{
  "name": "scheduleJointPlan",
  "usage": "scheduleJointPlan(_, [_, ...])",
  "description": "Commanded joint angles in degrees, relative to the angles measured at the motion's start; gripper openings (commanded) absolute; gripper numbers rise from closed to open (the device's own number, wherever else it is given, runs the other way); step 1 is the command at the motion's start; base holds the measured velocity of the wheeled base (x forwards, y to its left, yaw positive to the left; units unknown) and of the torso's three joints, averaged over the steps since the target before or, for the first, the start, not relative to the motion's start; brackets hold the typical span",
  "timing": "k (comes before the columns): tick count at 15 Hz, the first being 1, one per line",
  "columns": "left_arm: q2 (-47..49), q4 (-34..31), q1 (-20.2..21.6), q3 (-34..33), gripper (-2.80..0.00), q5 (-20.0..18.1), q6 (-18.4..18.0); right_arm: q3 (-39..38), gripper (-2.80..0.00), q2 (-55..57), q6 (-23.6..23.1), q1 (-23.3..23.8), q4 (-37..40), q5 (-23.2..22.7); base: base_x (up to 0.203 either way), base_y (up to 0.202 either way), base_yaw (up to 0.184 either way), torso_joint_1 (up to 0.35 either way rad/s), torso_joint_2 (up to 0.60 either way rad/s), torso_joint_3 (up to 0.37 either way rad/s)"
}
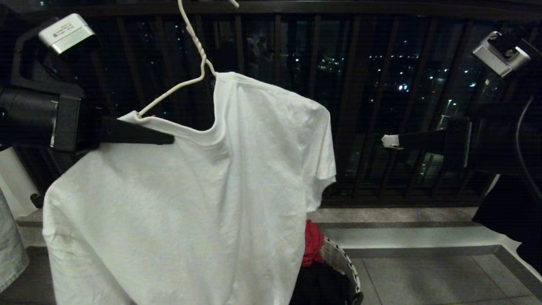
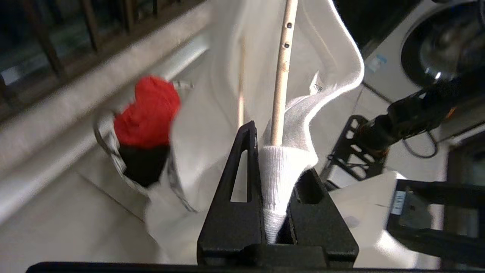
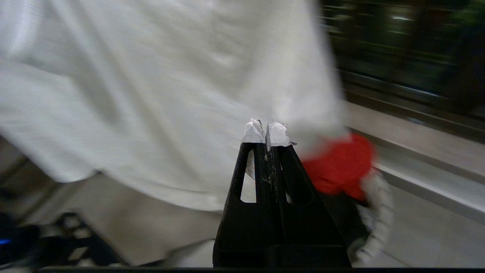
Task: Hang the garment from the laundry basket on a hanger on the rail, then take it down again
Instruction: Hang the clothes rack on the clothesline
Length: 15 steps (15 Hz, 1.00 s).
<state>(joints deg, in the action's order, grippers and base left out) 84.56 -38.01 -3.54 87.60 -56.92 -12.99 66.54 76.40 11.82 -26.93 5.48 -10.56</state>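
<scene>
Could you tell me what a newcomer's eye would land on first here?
A big white short-sleeved T-shirt fills the head view's left half, one shoulder on a thin white wire hanger. The left gripper pinches its collar, while the shut, empty right gripper hangs apart. A red cloth peeks from the patterned round basket below.

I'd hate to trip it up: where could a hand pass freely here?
Free: the gap between the T-shirt and the right claw, before the balcony railing. Crowded: the left claw at the shirt's collar, under the hanger.
</scene>
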Motion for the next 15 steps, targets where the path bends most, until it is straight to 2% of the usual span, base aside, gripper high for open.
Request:
scheduleJointPlan(1, [-2.0,-0.2,1.9,-2.8,-2.80,-0.3,2.5,-0.7,-2.80,-0.9,-0.4,0.0,0.5,0.1,0.000,0.000,0.000,0.000,0.00,0.000])
scheduleJointPlan(4, [-2.3,-0.3,2.4,-1.6,-2.80,-0.2,4.0,-1.0,-2.80,-0.1,-0.5,0.1,0.2,0.1,0.000,0.000,0.000,0.000,0.00,0.000])
scheduleJointPlan(12, [-2.1,-0.2,1.2,-2.8,-2.80,-0.8,3.9,-1.9,-2.80,-0.7,-2.0,0.2,0.1,0.0,0.000,0.000,0.000,0.000,0.00,0.000])
scheduleJointPlan(15, [-2.6,-0.2,0.7,-2.9,-2.80,-2.4,3.9,-2.1,-2.80,-1.1,-2.2,0.3,0.1,0.0,0.000,0.000,0.000,0.000,0.00,0.000])
